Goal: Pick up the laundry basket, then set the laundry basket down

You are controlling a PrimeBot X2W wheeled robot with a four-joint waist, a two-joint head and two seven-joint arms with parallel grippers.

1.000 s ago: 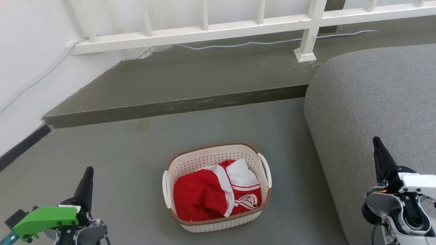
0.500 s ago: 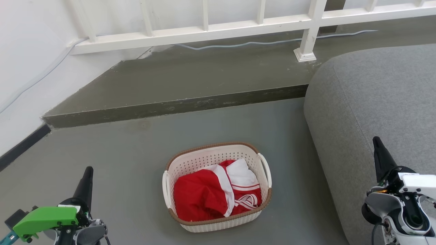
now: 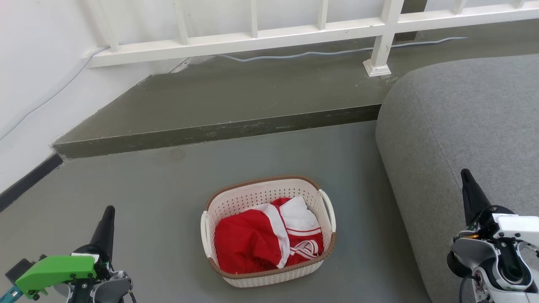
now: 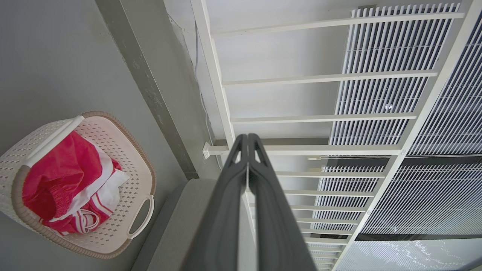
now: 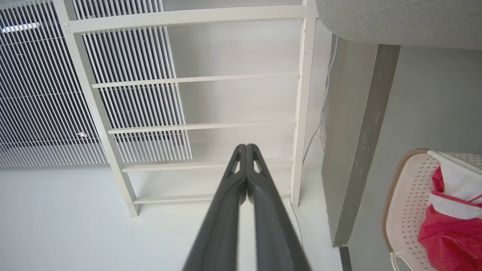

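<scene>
From the head view, the laundry basket (image 3: 257,195) sits on the grey floor (image 3: 160,189), roughly midway between the two arms and touched by neither. A red and white garment (image 3: 252,246) lies crumpled inside it. The left hand (image 3: 108,216) hangs low on the left and the right hand (image 3: 467,183) low on the right, in front of a grey sofa (image 3: 463,118). Both point up toward a raised step (image 3: 219,130) and a white railing (image 3: 252,40).

Along the left wrist, the two dark fingers (image 4: 226,210) are pressed together with nothing between them. The basket stands well off to their left, beside the sofa's edge.

Along the right wrist, the fingers (image 5: 226,210) are likewise pressed tight and empty. Part of the basket shows at the right edge, well apart from them.
</scene>
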